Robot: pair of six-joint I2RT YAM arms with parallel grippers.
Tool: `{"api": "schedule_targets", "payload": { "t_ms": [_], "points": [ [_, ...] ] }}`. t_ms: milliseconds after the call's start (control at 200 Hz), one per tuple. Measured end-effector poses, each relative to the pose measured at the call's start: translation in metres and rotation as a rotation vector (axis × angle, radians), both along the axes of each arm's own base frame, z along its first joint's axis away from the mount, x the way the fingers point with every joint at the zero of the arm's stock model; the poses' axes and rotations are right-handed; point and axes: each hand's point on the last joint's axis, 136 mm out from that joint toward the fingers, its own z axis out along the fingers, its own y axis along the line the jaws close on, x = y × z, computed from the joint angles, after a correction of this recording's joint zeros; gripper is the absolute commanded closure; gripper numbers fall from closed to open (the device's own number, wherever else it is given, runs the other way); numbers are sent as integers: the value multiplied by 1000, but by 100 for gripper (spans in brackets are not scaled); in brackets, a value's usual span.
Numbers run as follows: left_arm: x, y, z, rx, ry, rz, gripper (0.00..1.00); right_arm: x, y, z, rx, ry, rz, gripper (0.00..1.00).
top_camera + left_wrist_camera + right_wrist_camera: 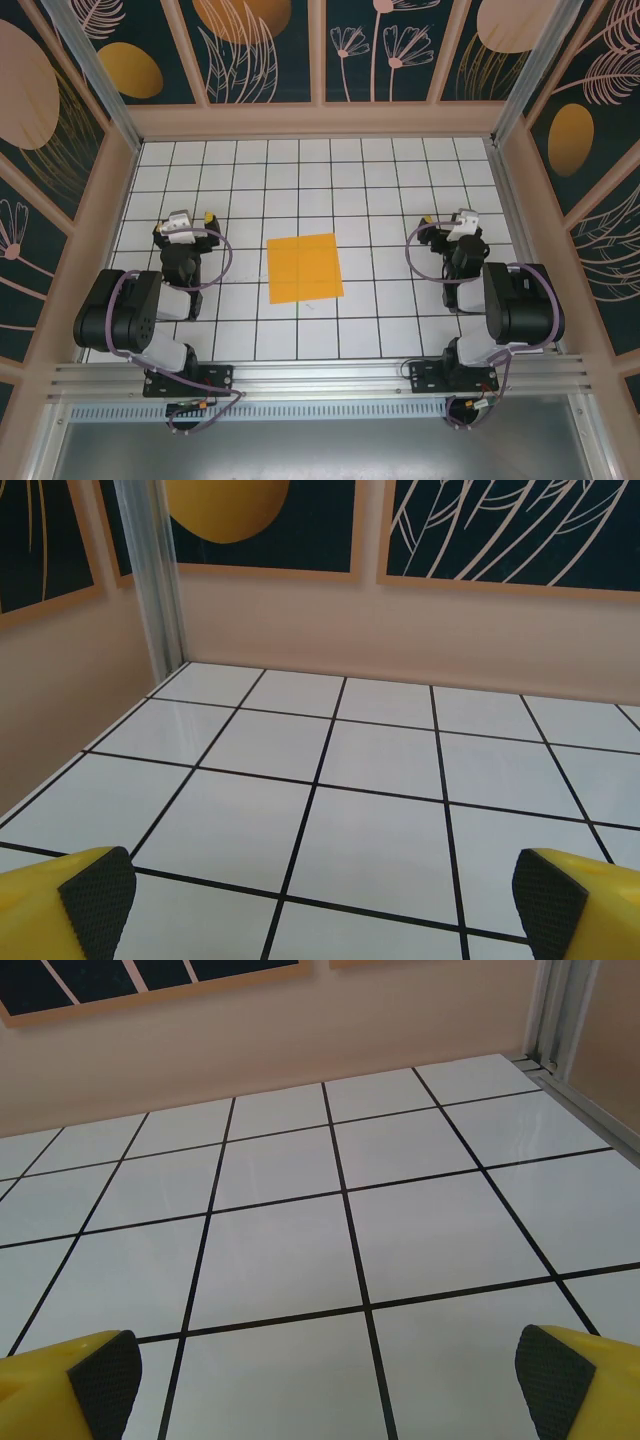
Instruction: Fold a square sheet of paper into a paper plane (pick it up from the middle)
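Observation:
The square sheet of paper (304,267), plain orange-yellow, lies flat on the white grid table (300,180) midway between the two arms. My left gripper (183,226) sits well to its left, open, with nothing between its yellow fingers (95,892). My right gripper (455,226) sits well to the paper's right, also open and empty, its black pads (105,1380) wide apart. Both wrist views look over bare tiles toward the back wall.
Peach walls with dark floral panels (265,45) enclose the table on three sides. An aluminium post (155,590) stands at the back left corner, another (560,1010) at the back right. The arm bases (190,378) sit on a rail at the near edge.

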Motion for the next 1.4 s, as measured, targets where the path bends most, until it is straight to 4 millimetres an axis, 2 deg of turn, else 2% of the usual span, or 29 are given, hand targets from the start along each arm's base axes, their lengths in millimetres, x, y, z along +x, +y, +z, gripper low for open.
{"api": "schedule_targets", "payload": {
  "t_ms": [861,1006,1096,1211,1336,1401],
  "points": [
    [-1,4,1,1,-2,25,2,0,0,0,0,0,0,1],
    [-10,11,5,-7,-37,63,1,6,-3,0,-9,27,-25,1],
    [-20,15,2,-9,-39,85,1,22,-2,19,-25,31,-52,1],
    [-23,17,8,-11,-57,95,2,41,4,64,-22,-8,-78,1],
    [-26,22,28,-24,-98,128,2,60,20,102,25,14,-87,1],
    [-24,24,46,-37,-130,139,2,65,34,113,42,32,-74,1]
  ]
}}
